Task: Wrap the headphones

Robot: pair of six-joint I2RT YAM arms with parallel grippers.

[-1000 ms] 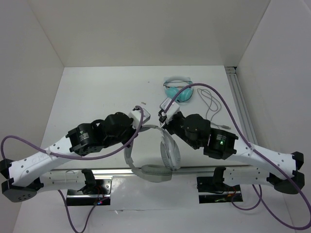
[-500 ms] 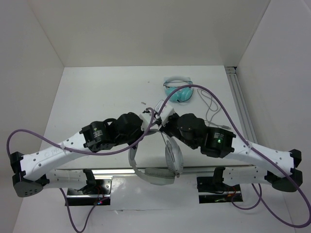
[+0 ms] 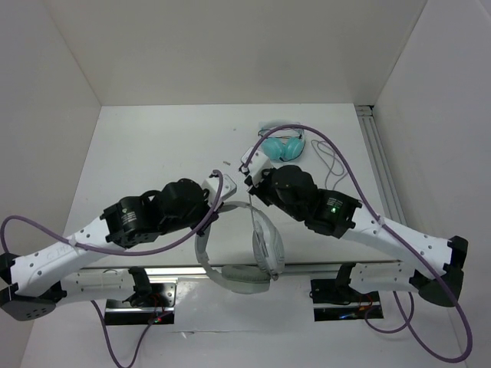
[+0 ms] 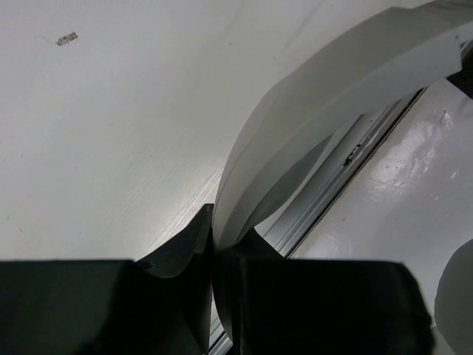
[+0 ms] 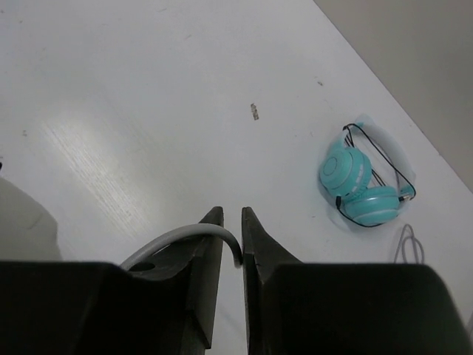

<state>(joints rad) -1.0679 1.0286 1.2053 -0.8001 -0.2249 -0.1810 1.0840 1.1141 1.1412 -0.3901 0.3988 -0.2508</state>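
The white headphones (image 3: 265, 241) hang over the near middle of the table, headband (image 3: 209, 257) curving to the left. My left gripper (image 3: 217, 186) is shut on the headband, which in the left wrist view (image 4: 310, 118) rises from between my pinched jaws (image 4: 213, 240). My right gripper (image 3: 252, 165) is just beyond the headphones. In the right wrist view it (image 5: 232, 225) is slightly open around a grey cable (image 5: 177, 238) that curves in from the left. A thin pale cable (image 3: 331, 162) lies to the right.
Small teal headphones (image 3: 281, 146) with a dark cord lie at the far middle, also in the right wrist view (image 5: 356, 185). A metal rail (image 3: 380, 165) runs along the table's right edge. White walls close in the back and sides. A small scrap (image 3: 226, 162) lies on the table.
The two grippers had met over the headphones; now the left has drawn back left with the headband, and the right has moved away toward the teal headphones with the cable.
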